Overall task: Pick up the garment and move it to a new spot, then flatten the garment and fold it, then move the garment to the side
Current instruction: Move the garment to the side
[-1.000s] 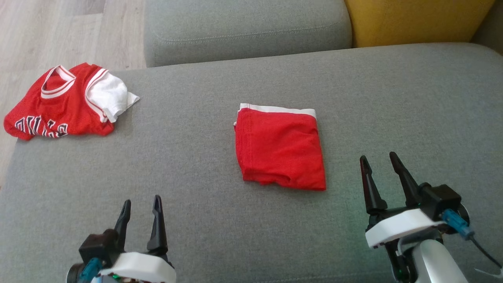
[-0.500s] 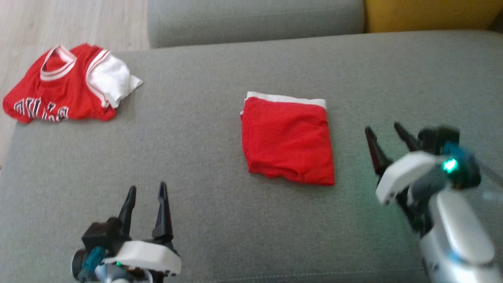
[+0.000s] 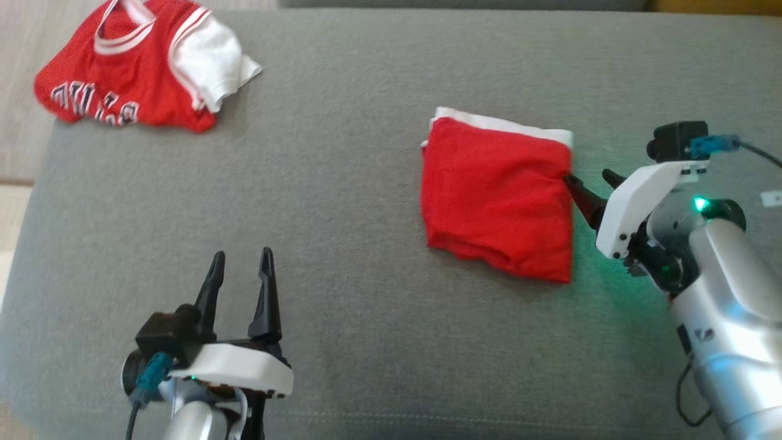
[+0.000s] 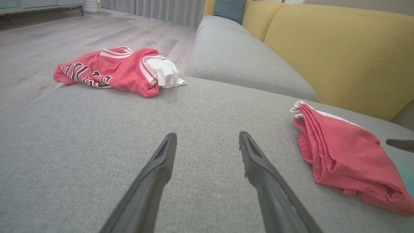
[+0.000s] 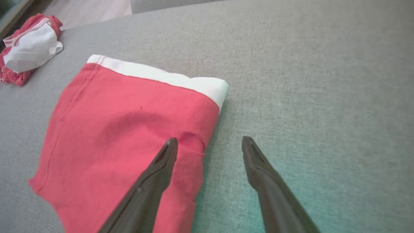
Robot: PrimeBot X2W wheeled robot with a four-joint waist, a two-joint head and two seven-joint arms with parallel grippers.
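The garment [image 3: 498, 198] is a red piece with a white band, folded into a rough square on the grey sofa seat; it also lies at right in the left wrist view [image 4: 343, 158] and at left in the right wrist view [image 5: 129, 139]. My right gripper [image 3: 589, 180] is open at the garment's right edge, one finger over the cloth and the other over bare cushion [image 5: 209, 140]. My left gripper [image 3: 241, 263] stands open over bare cushion at the lower left, well apart from the garment [image 4: 207, 137].
A crumpled red and white jersey [image 3: 134, 67] lies at the seat's far left corner, near the edge over the wooden floor [image 4: 38, 42]. A grey cushion [image 4: 239, 61] and yellow backrest [image 4: 339, 48] rise behind the seat.
The head camera has tilted down, shifting the whole picture. My right gripper has swung in to the garment's right edge and now straddles it. The left gripper and both garments stay put.
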